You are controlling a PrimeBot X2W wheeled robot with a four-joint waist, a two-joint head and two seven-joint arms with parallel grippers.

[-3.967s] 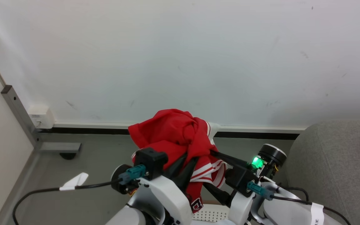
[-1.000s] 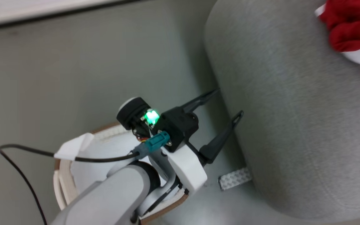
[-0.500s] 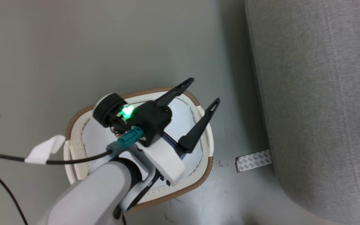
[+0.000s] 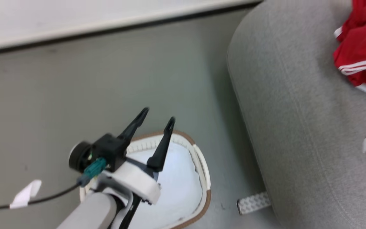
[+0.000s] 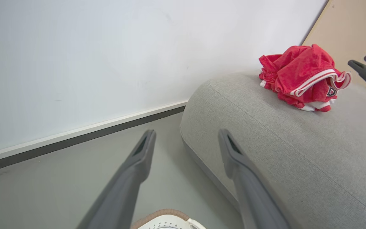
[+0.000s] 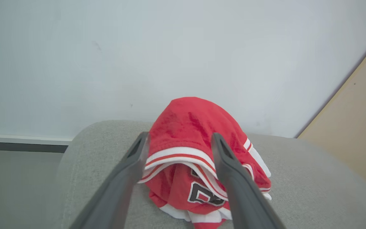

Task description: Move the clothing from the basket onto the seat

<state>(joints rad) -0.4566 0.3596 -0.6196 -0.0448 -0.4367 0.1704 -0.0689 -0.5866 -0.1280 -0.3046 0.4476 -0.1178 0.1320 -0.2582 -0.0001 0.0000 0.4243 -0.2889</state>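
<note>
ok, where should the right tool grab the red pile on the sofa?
Take the white-striped hem fold on the near side of the pile, coming from where the right tool is, angled down. That fold stands up as a ridge off the sofa, so it can likely be pinched; the domed top looks smooth and may slip.

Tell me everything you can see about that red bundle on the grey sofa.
The clothing is a crumpled heap of bright red, soft-looking fabric with white stripes, white hems and a dark-outlined printed figure. It rests loose on top of the grey sofa. The open right pincer points at it without gripping it.
</note>
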